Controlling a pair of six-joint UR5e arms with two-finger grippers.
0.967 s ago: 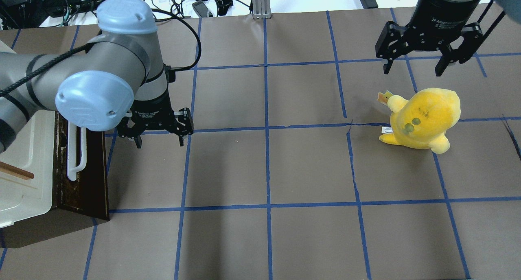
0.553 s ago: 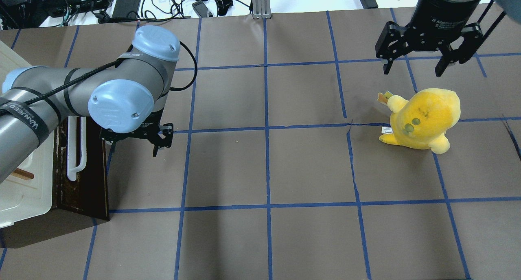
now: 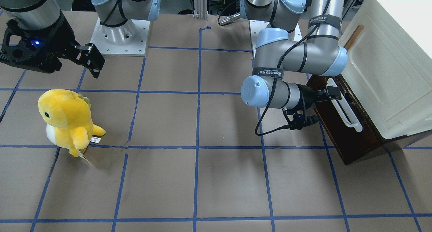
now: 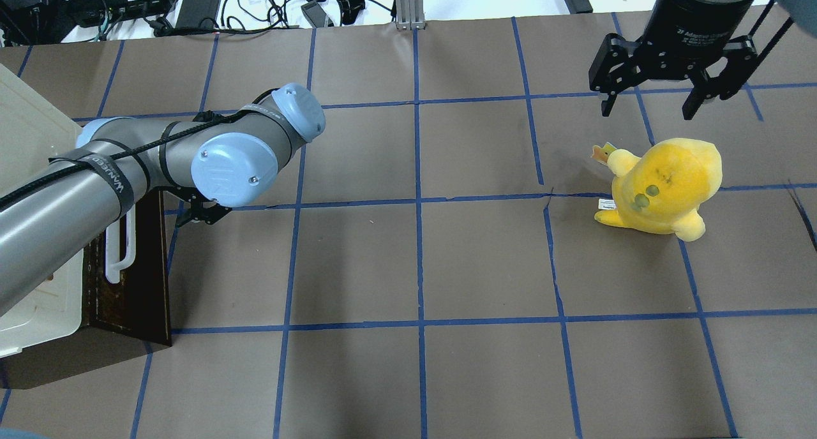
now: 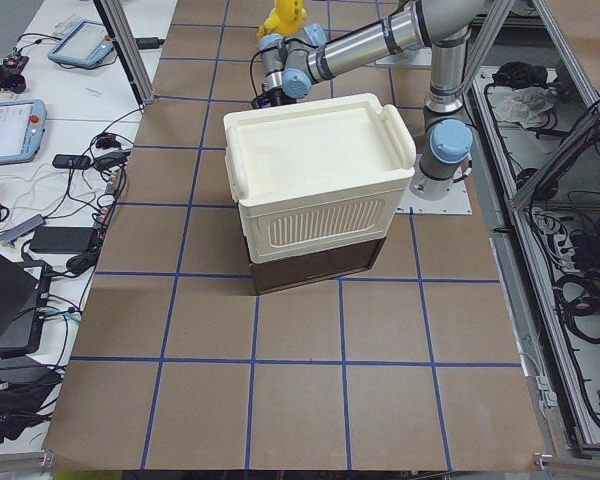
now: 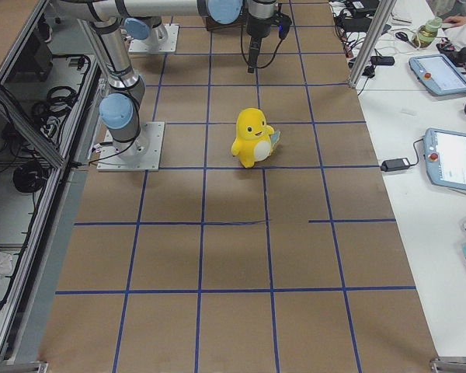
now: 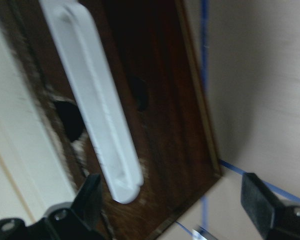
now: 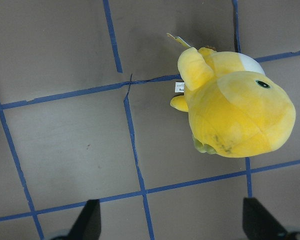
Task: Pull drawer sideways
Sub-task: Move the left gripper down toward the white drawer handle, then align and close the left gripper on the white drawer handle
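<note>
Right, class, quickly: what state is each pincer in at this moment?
Left pincer: open, holding nothing, facing the drawer.
Right pincer: open, holding nothing.

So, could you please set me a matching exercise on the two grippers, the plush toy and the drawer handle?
Things: 1 left gripper; 2 right gripper; 3 yellow plush toy; 4 long white bar handle.
States: A fixed on the dark brown wooden drawer; B open, facing the handle's end; C open, raised near the toy; D standing on the brown table.
Pairs: 1-B; 2-C; 3-D; 4-A.
</note>
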